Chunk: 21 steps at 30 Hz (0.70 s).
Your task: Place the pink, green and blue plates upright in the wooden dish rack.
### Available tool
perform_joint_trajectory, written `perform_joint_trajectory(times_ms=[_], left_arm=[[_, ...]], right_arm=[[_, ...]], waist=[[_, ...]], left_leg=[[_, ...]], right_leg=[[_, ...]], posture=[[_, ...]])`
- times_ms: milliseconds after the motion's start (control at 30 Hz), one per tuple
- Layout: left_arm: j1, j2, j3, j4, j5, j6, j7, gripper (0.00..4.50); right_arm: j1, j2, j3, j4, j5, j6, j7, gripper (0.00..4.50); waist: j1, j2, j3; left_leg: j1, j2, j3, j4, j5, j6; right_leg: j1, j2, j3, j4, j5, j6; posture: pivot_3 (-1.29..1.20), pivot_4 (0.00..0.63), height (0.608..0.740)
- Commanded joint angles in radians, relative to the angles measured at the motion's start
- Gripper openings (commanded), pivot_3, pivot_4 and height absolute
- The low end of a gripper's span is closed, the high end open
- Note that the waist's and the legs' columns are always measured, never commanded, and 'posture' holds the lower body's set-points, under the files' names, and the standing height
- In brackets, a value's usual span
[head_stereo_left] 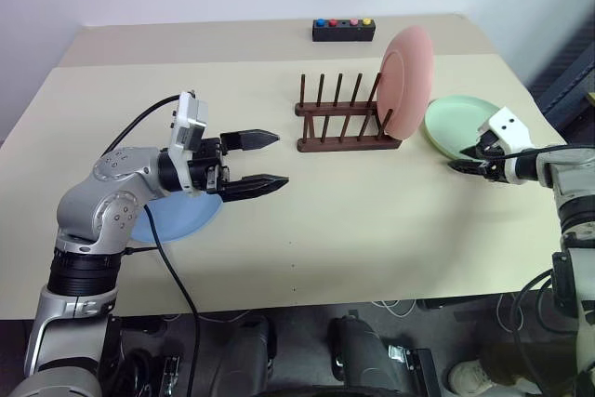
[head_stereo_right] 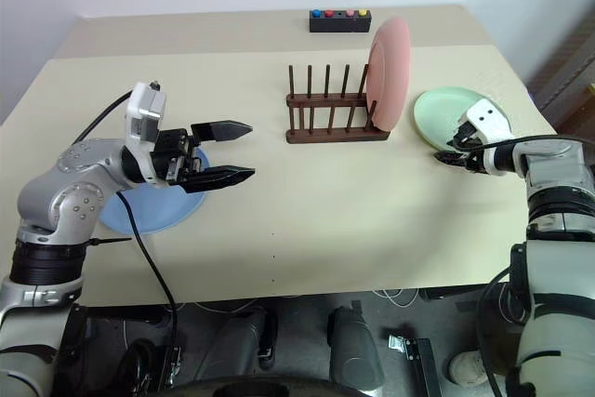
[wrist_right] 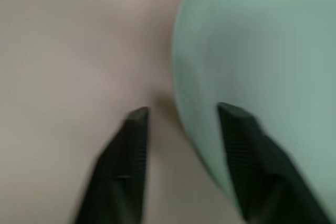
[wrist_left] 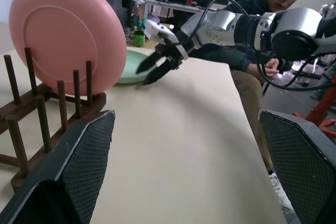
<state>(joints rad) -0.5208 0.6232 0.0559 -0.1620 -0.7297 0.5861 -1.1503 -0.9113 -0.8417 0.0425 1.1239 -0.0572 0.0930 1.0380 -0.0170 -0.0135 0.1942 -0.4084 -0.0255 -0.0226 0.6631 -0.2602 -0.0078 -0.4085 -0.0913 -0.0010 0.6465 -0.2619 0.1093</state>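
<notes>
The pink plate (head_stereo_left: 406, 81) stands upright at the right end of the wooden dish rack (head_stereo_left: 339, 125). The green plate (head_stereo_left: 454, 121) lies flat just right of the rack. My right gripper (wrist_right: 181, 111) is at that plate's near rim, open but narrowed. One finger (wrist_right: 239, 145) is over the plate and the other rests on the table beside the rim. The blue plate (head_stereo_left: 182, 217) lies flat at the left, partly under my left arm. My left gripper (head_stereo_left: 280, 158) hovers open and empty above the table, pointing toward the rack.
A black box with coloured buttons (head_stereo_left: 343, 29) sits at the back behind the rack. A black cable (head_stereo_left: 139, 124) runs from my left wrist over the table's front edge. A person (wrist_left: 262, 9) sits beyond the table's right side.
</notes>
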Motion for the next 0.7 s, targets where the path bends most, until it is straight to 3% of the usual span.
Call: perform_joint_trajectory(times_ms=[33, 333, 600, 700], left_arm=[[-0.002, 0.009, 0.026, -0.035, -0.014, -0.007, 0.005, 4.5], [-0.007, 0.011, 0.032, -0.028, -0.015, -0.007, 0.013, 4.5], [-0.032, -0.009, 0.033, 0.004, 0.011, -0.052, 0.03, 4.5], [-0.043, -0.024, 0.033, 0.022, 0.027, -0.079, 0.048, 4.5]], right_arm=[[-0.033, -0.002, 0.007, 0.026, -0.025, -0.013, -0.025, 0.14], [-0.051, -0.005, -0.02, 0.027, -0.012, -0.005, -0.029, 0.03], [-0.192, -0.013, -0.207, 0.031, 0.122, -0.004, -0.237, 0.03], [-0.251, 0.001, -0.295, 0.018, 0.205, 0.012, -0.243, 0.03]], waist=[[0.0, 0.0, 0.0], [0.0, 0.0, 0.0], [-0.002, 0.0, 0.0], [-0.001, 0.0, 0.0]], left_leg=[[0.0, 0.0, 0.0, 0.0, 0.0, 0.0], [0.0, 0.0, 0.0, 0.0, 0.0, 0.0], [0.0, 0.0, 0.0, 0.0, 0.0, 0.0], [0.0, 0.0, 0.0, 0.0, 0.0, 0.0]], right_leg=[[0.0, 0.0, 0.0, 0.0, 0.0, 0.0], [0.001, 0.0, 0.0, 0.0, 0.0, 0.0], [0.0, 0.0, 0.0, 0.0, 0.0, 0.0], [0.0, 0.0, 0.0, 0.0, 0.0, 0.0]], posture=[[0.0, 0.15, 0.74], [0.0, 0.15, 0.74], [0.0, 0.15, 0.74], [0.0, 0.15, 0.74]])
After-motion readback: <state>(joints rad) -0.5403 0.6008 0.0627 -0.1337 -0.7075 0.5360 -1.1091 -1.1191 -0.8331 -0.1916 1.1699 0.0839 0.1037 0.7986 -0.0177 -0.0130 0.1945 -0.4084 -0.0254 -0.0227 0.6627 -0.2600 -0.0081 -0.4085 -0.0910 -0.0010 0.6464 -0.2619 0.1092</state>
